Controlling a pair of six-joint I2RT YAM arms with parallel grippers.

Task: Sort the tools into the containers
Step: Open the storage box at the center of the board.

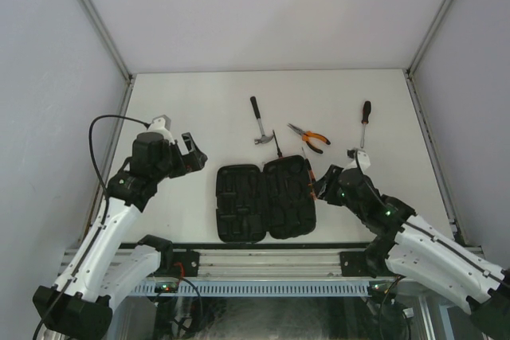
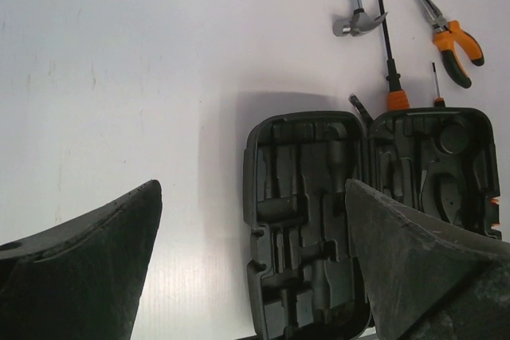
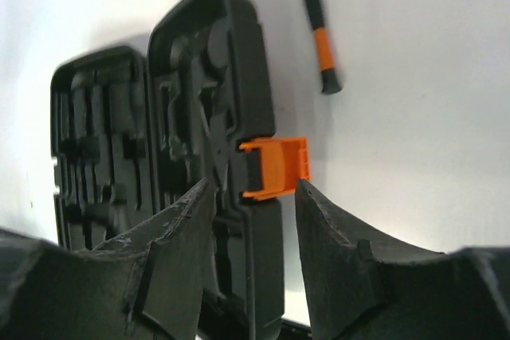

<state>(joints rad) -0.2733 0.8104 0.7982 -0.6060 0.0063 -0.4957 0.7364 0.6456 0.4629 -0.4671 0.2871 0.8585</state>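
Tool case point(image 1: 265, 201): open flat on bench point(image 1: 183, 109). Left pincer point(image 2: 253, 189): wide, empty. Right pincer point(image 3: 255, 187): parted, astride the case rim below orange latch point(image 3: 275, 166).

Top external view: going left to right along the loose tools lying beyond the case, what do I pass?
hammer -> slim screwdriver -> orange-handled pliers -> long black-handled screwdriver

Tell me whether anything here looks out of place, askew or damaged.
Nothing looks damaged or spilled. The case lies open, its slots look empty; the hammer, pliers and long screwdriver lie on the table beyond it. One slim screwdriver lies with its handle end at the case's far rim.
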